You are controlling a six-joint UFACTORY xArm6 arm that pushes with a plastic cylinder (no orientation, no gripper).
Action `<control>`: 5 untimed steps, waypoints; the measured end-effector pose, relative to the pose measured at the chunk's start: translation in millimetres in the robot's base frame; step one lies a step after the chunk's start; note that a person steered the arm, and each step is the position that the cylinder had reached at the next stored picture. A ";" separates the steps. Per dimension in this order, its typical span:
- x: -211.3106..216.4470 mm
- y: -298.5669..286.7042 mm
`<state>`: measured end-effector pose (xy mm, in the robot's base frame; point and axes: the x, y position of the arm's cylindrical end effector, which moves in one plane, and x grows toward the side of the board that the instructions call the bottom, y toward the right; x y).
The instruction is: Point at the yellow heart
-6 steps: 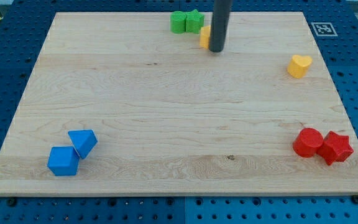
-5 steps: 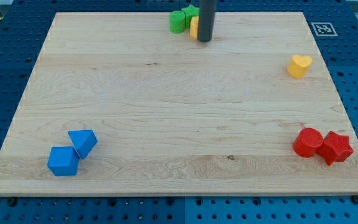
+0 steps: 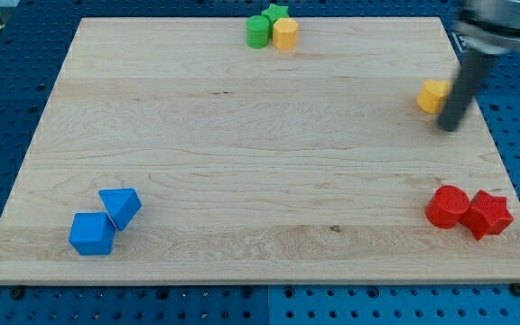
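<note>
One blurred rod, my tip (image 3: 450, 127) seemingly touching the yellow heart (image 3: 433, 95), nothing held.

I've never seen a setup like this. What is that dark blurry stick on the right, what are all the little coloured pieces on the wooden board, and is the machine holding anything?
There is one camera view, looking down at a wooden board lying on a blue perforated table. The dark stick is the end of a robot arm: a plain rod with no hand, so it holds nothing. It only slides about and nudges or points at blocks. It looks smeared because it is moving. My tip sits at the view's right, just beside the yellow heart, partly covering its right side. At the view's top are a green cylinder, a green star and a second yellow block, clustered together. At bottom left lie two blue blocks, and at bottom right two red blocks, each pair touching.
</note>
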<state>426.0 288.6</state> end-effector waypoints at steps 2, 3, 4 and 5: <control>-26.8 55.0; -46.6 32.9; -51.2 9.7; -47.6 9.6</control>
